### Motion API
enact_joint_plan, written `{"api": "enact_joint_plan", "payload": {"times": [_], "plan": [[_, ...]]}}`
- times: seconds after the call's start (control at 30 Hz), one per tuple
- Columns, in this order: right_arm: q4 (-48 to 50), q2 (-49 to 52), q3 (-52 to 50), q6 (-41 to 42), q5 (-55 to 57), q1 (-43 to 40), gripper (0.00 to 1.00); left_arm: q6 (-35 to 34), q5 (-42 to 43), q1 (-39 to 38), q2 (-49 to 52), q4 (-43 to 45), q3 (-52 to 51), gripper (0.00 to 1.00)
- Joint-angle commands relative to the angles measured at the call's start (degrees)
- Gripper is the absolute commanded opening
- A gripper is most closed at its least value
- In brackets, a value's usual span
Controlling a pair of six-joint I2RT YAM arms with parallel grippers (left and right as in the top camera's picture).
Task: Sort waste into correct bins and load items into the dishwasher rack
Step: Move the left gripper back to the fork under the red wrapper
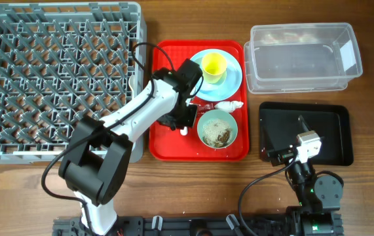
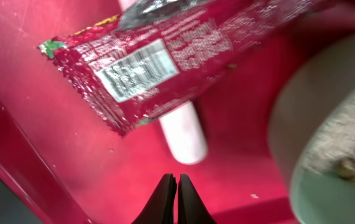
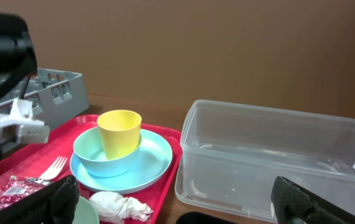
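Red foil wrapper (image 2: 133, 68) lies on the red tray (image 1: 167, 147), at about 8 o'clock on the tray as seen from overhead, under the left arm's wrist. Its face carries a white barcode panel (image 2: 130, 71) with rows of small print beside it. The bars show, but the lettering is too blurred to read and no brand name can be made out. A green patch marks one corner, and the silver inner foil shows at the torn top edge. One end of the wrapper lies across a white cutlery handle (image 2: 183, 134); whether this is the spoon or the fork cannot be told.

The left gripper (image 2: 176, 193) hangs just short of the wrapper with its fingertips pressed together and nothing between them.

The mint-green bowl (image 1: 217, 128) sits at 5 o'clock on the tray, with food scraps (image 1: 221, 133) inside. The white napkin (image 1: 229, 105) lies between the bowl and the light blue plate (image 1: 234, 82) at 1 o'clock, which carries the yellow cup (image 1: 214, 67). From the right wrist, a fork (image 3: 53, 168) shows beside the wrapper.

The dishwasher rack (image 1: 59, 78) stands at 9 o'clock from the tray, the clear tub (image 1: 304, 59) at 2 o'clock and the black tray (image 1: 331, 131) at 4 o'clock. A white label (image 1: 350, 56) on the tub's end is too small to read. The right gripper (image 3: 174, 199) hangs over the black tray, its fingers spread wide.
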Motion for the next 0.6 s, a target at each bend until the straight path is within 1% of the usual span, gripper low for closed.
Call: {"api": "enact_joint_plan", "payload": {"times": [0.0,0.1,0.2,0.27,0.3,0.33,0.4,0.5,0.57], "plan": [[0.15,-0.24,-0.07,0.42,0.55,-0.24,1.0,-3.15,-5.18,-0.04,1.36,2.1,-3.69,0.04],[0.15,-0.24,-0.07,0.42,0.55,-0.24,1.0,-4.22,-5.33,-0.07,1.42,5.18,-6.12,0.07],[0.15,-0.24,-0.07,0.42,0.55,-0.24,1.0,-4.37,-5.42,-0.07,1.42,8.76,-8.2,0.07],[0.15,-0.24,-0.07,0.39,0.55,-0.24,1.0,-4.37,-7.58,-0.04,1.42,11.28,-8.94,0.08],[0.15,-0.24,-0.07,0.42,0.55,-0.24,1.0,-4.37,-9.33,-0.04,1.42,12.15,-9.07,0.1],[0.15,-0.24,-0.04,0.42,0.55,-0.24,1.0,-4.37,-11.23,-0.04,1.42,13.11,-9.07,0.14],[0.15,-0.24,-0.07,0.42,0.52,-0.24,1.0,-4.37,-12.17,0.07,1.42,15.17,-9.07,0.18],[0.15,-0.24,-0.07,0.39,0.55,-0.24,1.0,-4.37,-12.2,0.11,1.42,16.96,-9.07,0.19],[0.15,-0.24,-0.07,0.42,0.55,-0.24,1.0,-4.37,-12.2,0.11,1.42,17.18,-9.07,0.18]]}}
